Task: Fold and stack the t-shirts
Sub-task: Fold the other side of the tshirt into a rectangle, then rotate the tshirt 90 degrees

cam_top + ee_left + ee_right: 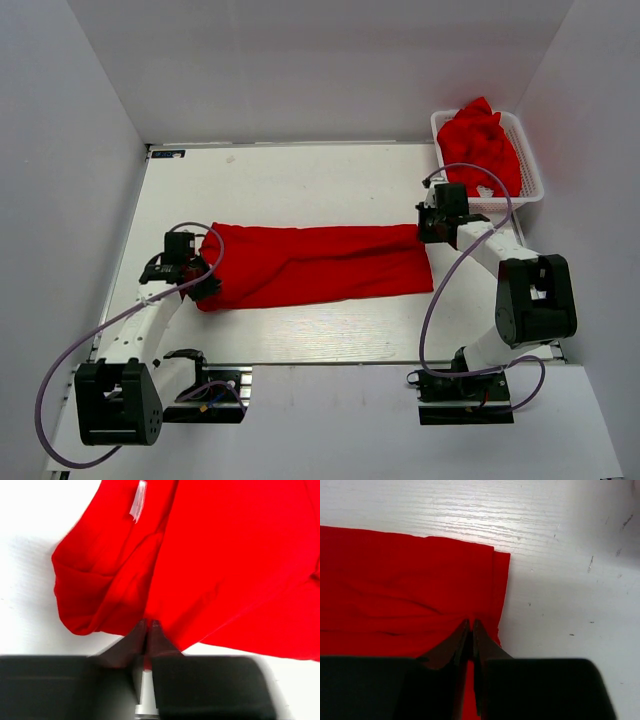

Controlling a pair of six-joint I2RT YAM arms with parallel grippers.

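Observation:
A red t-shirt (315,263) lies as a long folded band across the middle of the table. My left gripper (205,272) is at its left end, shut on the cloth; the left wrist view shows the jaws (148,625) pinched on a red fold, with a white label (138,501) above. My right gripper (428,232) is at the band's right end, shut on the shirt's edge (470,622). Both ends sit low over the table. More red t-shirts (482,145) are heaped in a white basket (533,172) at the back right.
White walls close the table on three sides. The table's front edge (330,364) runs just behind the arm bases. The basket stands close behind my right arm. A cable loops over each arm.

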